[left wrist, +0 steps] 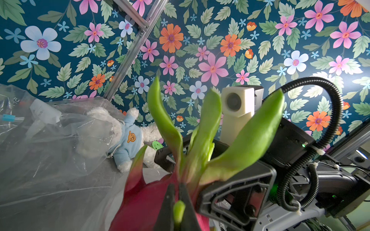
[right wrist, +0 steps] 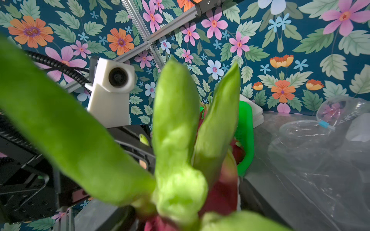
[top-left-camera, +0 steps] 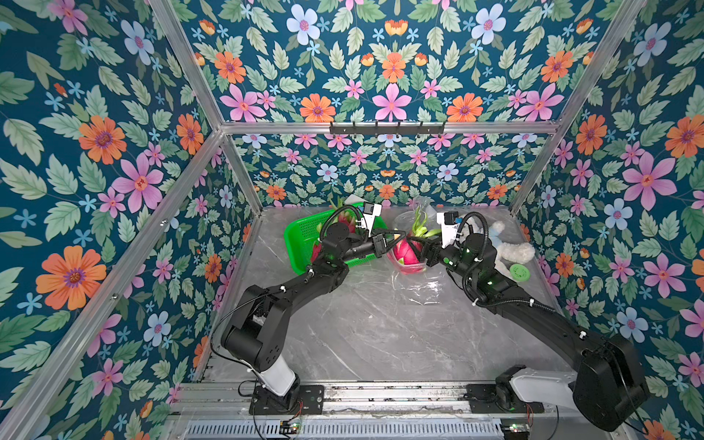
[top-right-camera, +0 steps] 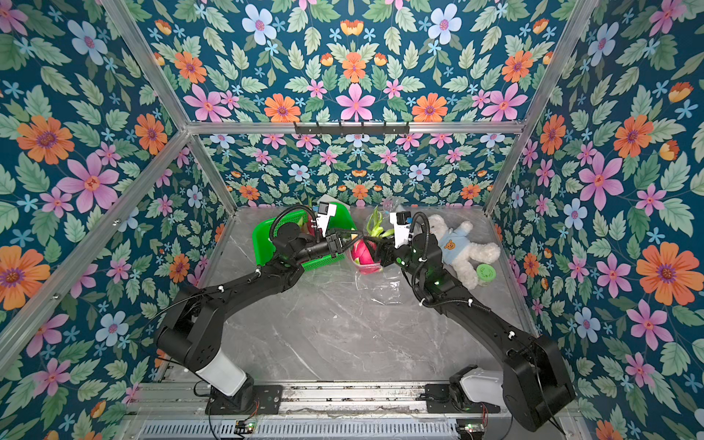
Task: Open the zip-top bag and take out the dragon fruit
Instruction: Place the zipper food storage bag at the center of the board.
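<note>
a top view: dragon fruit [top-left-camera: 407, 254] upright at mouth of clear zip-top bag [top-left-camera: 421, 291], between left gripper [top-left-camera: 396, 239] and right gripper [top-left-camera: 422, 247]. two more pink patches, likely fruits, in one green basket [top-left-camera: 295, 244].
left wrist: jaws clenched on one green scale [left wrist: 178, 209].
right wrist: fruit fills view; right grip cannot tell.
advice: lift straight, slowly; the scale may tear.

Both top views: high, angled down over the whole table [top-left-camera: 381, 335]. Wrist views: close-up, facing each other across one dragon fruit [left wrist: 140, 204].
</note>
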You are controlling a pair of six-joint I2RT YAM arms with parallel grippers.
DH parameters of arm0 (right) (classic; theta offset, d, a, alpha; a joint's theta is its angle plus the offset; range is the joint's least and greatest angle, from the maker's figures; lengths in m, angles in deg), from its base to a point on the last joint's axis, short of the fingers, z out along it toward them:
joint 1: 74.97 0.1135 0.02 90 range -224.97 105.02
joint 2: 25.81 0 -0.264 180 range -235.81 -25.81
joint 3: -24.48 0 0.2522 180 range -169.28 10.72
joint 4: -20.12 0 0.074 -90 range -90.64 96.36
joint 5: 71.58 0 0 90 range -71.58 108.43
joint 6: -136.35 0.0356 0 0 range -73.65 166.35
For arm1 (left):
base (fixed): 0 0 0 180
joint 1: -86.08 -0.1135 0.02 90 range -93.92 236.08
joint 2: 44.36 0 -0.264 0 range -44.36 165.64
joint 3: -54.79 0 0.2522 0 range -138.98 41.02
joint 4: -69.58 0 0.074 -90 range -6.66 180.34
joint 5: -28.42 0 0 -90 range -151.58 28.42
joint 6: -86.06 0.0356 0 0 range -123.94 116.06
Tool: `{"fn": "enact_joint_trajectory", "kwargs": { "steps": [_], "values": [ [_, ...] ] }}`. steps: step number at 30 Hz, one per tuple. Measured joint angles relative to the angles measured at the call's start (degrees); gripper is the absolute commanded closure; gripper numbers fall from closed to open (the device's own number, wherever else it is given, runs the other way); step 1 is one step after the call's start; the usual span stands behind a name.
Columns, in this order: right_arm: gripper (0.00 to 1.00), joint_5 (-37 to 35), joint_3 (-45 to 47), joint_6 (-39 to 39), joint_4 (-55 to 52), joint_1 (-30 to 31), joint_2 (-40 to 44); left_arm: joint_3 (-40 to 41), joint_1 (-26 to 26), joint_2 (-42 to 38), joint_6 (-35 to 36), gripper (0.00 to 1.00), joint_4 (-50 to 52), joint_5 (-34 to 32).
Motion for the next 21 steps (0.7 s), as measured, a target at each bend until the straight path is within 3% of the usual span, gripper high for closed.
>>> {"fn": "enact_joint_trajectory", "kwargs": {
  "steps": [6,10,15,18,19,21],
  "values": [
    [0.77,-0.1,-0.6,0.0,0.1,0.1,-1.0,0.1,0.0,0.7,-0.8,1.00,-0.4,-0.2],
    [0.88,0.0,-0.4,0.0,-0.4,0.1,-0.3,0.2,0.0,0.8,-0.9,1.00,-0.9,-0.4],
    [0.91,-1.2,0.2,-1.1,-1.1,0.0,1.8,0.1,0.1,1.0,-1.3,0.37,-2.1,0.5],
    [0.92,-3.3,0.6,-1.6,-1.9,-0.1,3.7,0.2,0.2,0.5,-1.6,0.08,-2.0,1.1],
    [0.92,-3.4,0.7,-1.7,-2.2,-0.1,4.3,0.4,0.1,0.1,-1.8,0.01,-1.9,1.2],
    [0.93,-3.9,1.3,-2.5,-2.9,-0.1,5.8,1.0,0.1,-1.5,-2.3,0.01,-1.8,1.2]
  ]
}}
